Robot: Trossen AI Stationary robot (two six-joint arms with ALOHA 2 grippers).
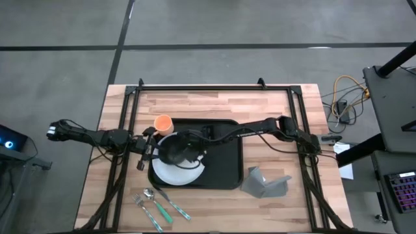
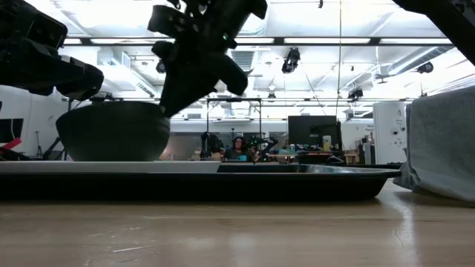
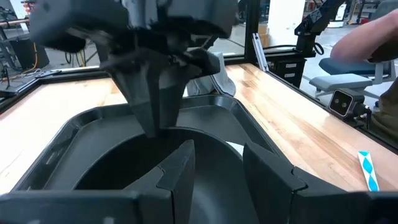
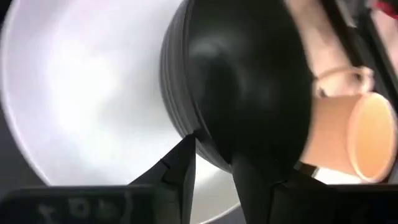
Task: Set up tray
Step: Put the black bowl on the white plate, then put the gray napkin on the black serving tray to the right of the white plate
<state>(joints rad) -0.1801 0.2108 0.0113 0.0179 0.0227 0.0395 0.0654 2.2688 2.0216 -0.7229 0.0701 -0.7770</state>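
Bowl (image 1: 177,149) sits on the plate (image 1: 174,173) in the tray (image 1: 226,162); right gripper (image 1: 188,151) straddles its rim, narrowly parted, apparently releasing; next, lift clear. Left gripper (image 1: 148,151) waits beside, parted.

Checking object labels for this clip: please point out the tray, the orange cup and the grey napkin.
tray (image 1: 227,162): high view, bare right part of its floor.
orange cup (image 1: 162,123): high view, its open mouth.
grey napkin (image 1: 265,184): high view, middle of the folded cloth.
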